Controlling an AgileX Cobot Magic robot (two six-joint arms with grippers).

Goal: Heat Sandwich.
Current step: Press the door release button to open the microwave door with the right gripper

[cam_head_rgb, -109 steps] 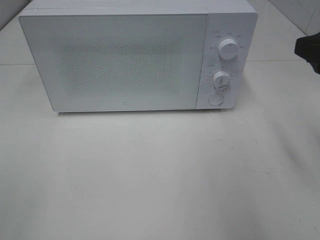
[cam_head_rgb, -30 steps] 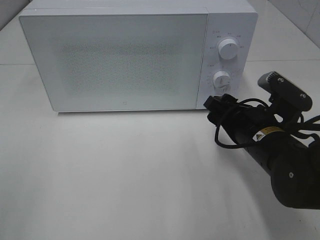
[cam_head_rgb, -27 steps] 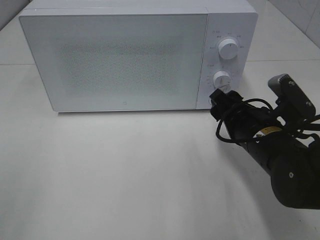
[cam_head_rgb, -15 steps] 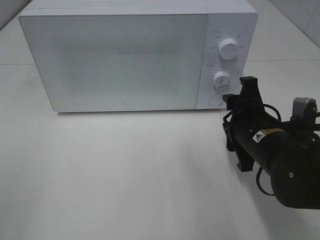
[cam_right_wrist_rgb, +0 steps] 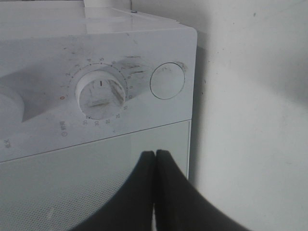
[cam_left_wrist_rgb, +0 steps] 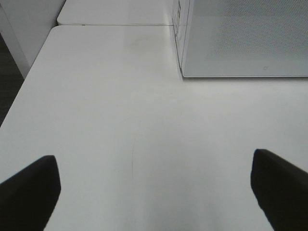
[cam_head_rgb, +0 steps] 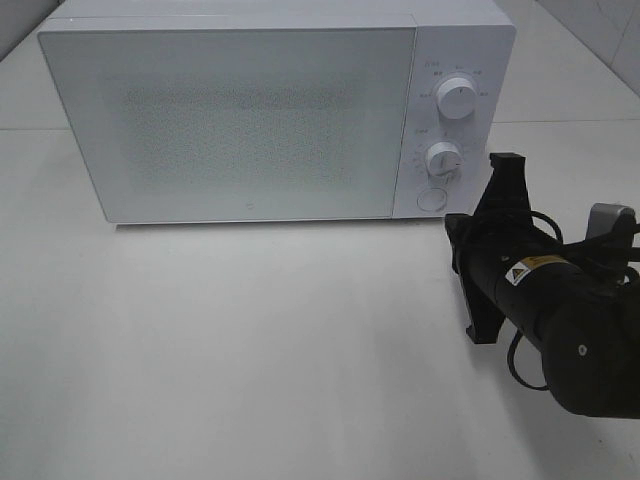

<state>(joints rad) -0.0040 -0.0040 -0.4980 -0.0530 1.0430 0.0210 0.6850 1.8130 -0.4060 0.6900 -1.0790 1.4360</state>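
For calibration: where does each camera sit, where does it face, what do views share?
Exterior high: above, looking down at white boxy microwave oven; right arm shows.
Left wrist: low over white table, toward oven's door; open left end effector shows.
Right wrist: close to round white button; shut right end effector shows.
All share the oven.

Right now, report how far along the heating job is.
Done: nothing visible; the microwave door is shut and no sandwich is in view. In hand: the right claw, shut, faces the round button without touching it; the left claw hangs open over the table. Left: opening the door, loading, closing, setting the dials.
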